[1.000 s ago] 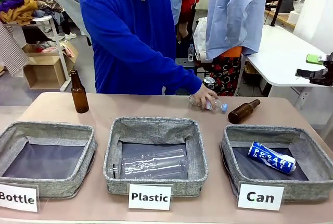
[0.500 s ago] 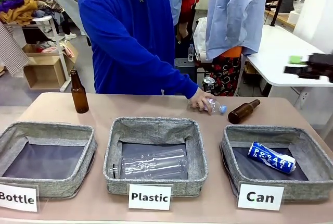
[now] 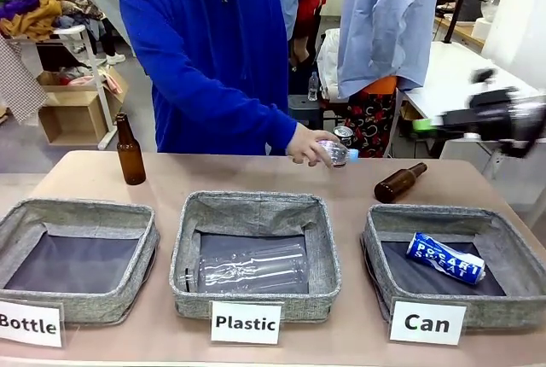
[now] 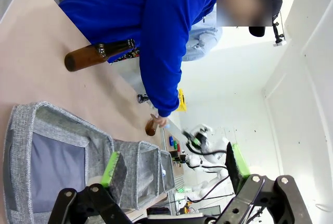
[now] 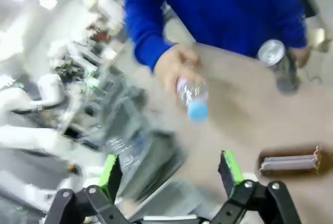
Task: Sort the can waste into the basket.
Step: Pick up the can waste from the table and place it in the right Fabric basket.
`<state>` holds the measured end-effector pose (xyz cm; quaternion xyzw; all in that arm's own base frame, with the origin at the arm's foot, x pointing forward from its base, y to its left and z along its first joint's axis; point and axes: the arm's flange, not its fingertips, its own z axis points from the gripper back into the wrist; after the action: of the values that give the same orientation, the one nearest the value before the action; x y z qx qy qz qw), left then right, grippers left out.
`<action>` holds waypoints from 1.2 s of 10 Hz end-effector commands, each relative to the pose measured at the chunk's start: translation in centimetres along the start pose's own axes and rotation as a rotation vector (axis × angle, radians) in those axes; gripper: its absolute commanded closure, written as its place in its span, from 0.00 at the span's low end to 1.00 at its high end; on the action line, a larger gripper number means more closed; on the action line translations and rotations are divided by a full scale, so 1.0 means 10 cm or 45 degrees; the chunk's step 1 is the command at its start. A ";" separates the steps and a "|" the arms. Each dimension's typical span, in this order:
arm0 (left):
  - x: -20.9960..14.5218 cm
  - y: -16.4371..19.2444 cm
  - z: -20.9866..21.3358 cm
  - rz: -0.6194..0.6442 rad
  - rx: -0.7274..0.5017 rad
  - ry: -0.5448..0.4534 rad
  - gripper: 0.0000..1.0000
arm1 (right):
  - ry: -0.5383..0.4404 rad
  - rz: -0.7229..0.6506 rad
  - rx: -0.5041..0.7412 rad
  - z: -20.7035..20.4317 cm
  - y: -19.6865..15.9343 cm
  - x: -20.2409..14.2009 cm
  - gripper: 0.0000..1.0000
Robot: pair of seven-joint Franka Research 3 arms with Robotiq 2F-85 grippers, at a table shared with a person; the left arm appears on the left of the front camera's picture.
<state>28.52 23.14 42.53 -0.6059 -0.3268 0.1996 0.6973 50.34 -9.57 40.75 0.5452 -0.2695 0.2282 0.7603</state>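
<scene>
Bright even light; blurred right wrist view.

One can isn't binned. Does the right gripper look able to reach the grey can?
Not freely yet: the right gripper is open with the grey can ahead; the person's hand, holding a plastic bottle, is in the way.

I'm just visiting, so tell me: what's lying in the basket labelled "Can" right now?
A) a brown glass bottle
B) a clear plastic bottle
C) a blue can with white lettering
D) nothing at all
C: a blue can with white lettering lies on its side on the dark lining of the basket behind the white "Can" card.
</scene>
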 end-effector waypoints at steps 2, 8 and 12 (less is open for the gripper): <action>-0.01 -0.02 0.00 -0.014 -0.010 0.007 0.00 | 0.020 -0.144 0.070 1.31 0.61 -0.69 0.00; -0.01 -0.02 0.00 -0.014 -0.010 0.007 0.00 | -0.131 0.028 -0.061 1.26 0.56 -0.83 0.00; -0.01 -0.02 0.00 -0.014 -0.010 0.007 0.00 | -0.003 0.303 -0.325 0.11 0.17 0.01 0.00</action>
<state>28.62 23.14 42.52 -0.6056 -0.3255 0.1992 0.6983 46.76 -11.87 43.61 0.4511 -0.3410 0.2637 0.7815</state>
